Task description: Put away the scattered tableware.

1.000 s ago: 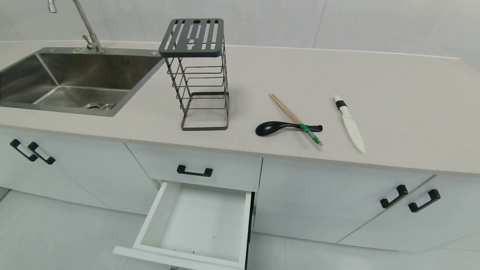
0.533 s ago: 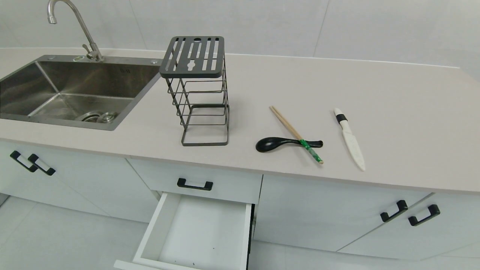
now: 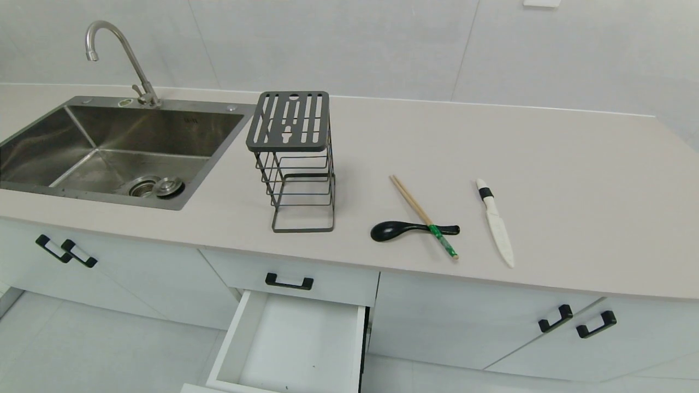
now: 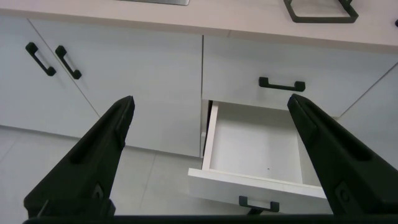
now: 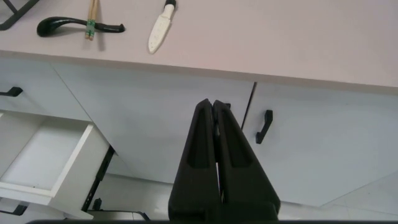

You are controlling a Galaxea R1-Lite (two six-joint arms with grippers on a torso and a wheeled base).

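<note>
Near counter front edge: spoon, chopsticks across its handle, knife right, apart. Left: rack upright. Farther left: sink, stopper inside. Below: drawer pulled open. Left gripper jaws wide, before drawer; right gripper jaws pressed together.

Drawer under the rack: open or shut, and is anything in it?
Open: the drawer juts out from the cabinet front, its white floor bare, no tableware in it.
</note>
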